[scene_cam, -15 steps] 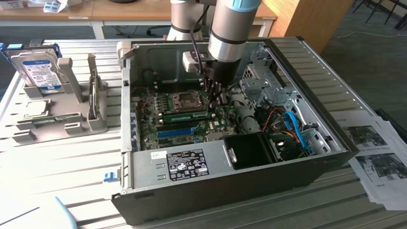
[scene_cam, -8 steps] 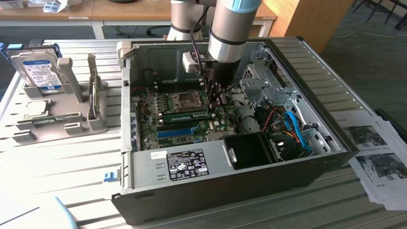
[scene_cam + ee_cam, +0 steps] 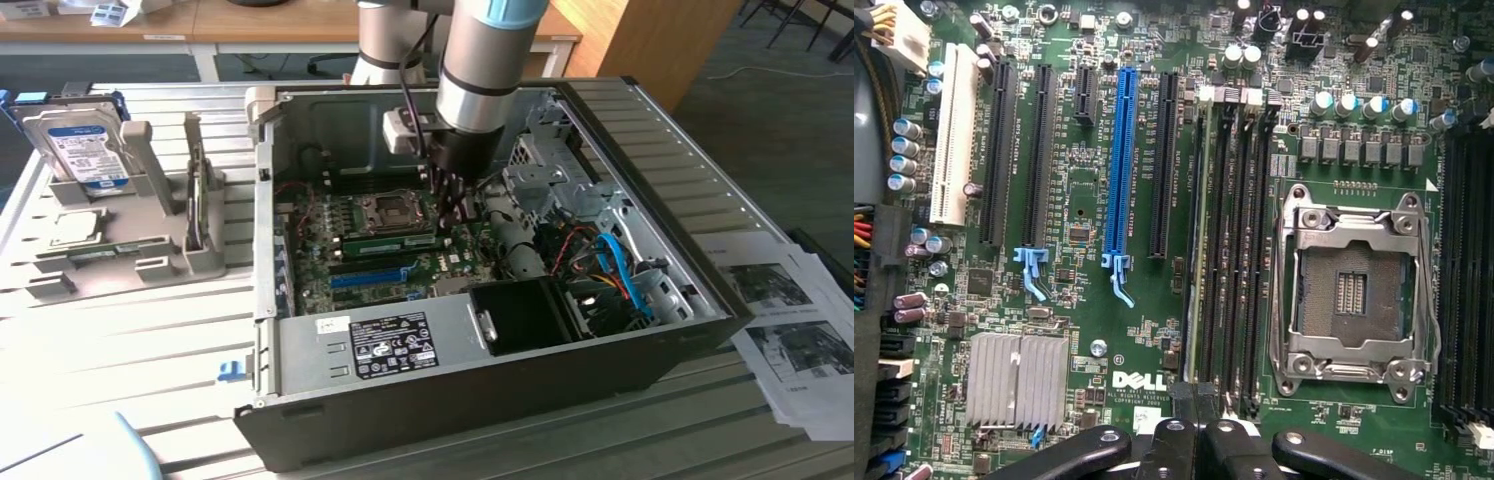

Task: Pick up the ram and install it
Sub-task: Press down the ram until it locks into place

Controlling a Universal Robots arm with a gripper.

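The ram (image 3: 1192, 240), a thin green stick seen edge-on, stands in the memory slot nearest the blue slot strip (image 3: 1122, 165) on the motherboard. In the exterior view the ram (image 3: 394, 242) lies as a green bar just below the processor socket (image 3: 391, 211). My gripper (image 3: 1194, 393) is shut, its black tips together right over one end of the ram. I cannot tell whether they touch it. From outside, the gripper (image 3: 447, 205) reaches down into the open computer case (image 3: 641, 130).
Empty black memory slots (image 3: 1239, 250) run beside the ram, then the open socket (image 3: 1351, 295). A silver heatsink (image 3: 1017, 380) sits near the tips. A hard drive (image 3: 80, 150) stands in a grey holder on the exterior view's left, papers (image 3: 787, 320) on its right.
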